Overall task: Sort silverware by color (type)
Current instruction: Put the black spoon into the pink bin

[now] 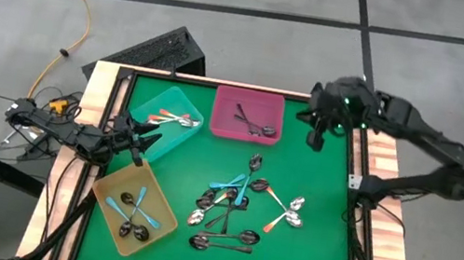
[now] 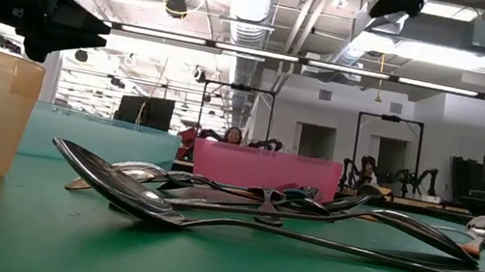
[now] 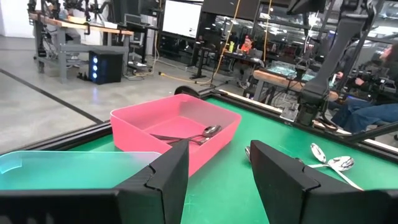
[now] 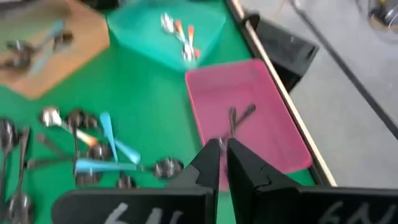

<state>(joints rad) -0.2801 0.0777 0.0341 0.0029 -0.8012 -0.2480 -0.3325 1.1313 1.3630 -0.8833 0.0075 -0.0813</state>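
The loose silverware (image 1: 238, 208) lies in a heap on the green table, right of centre: blue-handled, orange-handled and all-dark spoons. Dark spoons (image 1: 256, 127) lie in the pink tray (image 1: 225, 127), orange-handled ones (image 1: 172, 120) in the teal tray (image 1: 155, 138), and blue-handled ones (image 1: 136, 208) in the yellow tray (image 1: 112, 187). My right gripper (image 1: 316, 137) (image 4: 222, 155) hangs high over the far right corner, right of the pink tray, shut with nothing between its fingers. At the left edge my left gripper (image 1: 144, 134) (image 3: 217, 168) waits level between the teal and yellow trays, its fingers apart and empty.
The wooden table frame (image 1: 379, 155) runs round the green mat. A black box (image 1: 165, 51) sits beyond the far left corner. Bare mat lies between the heap and the near edge, and between the heap and the right edge. People sit at desks in the room behind.
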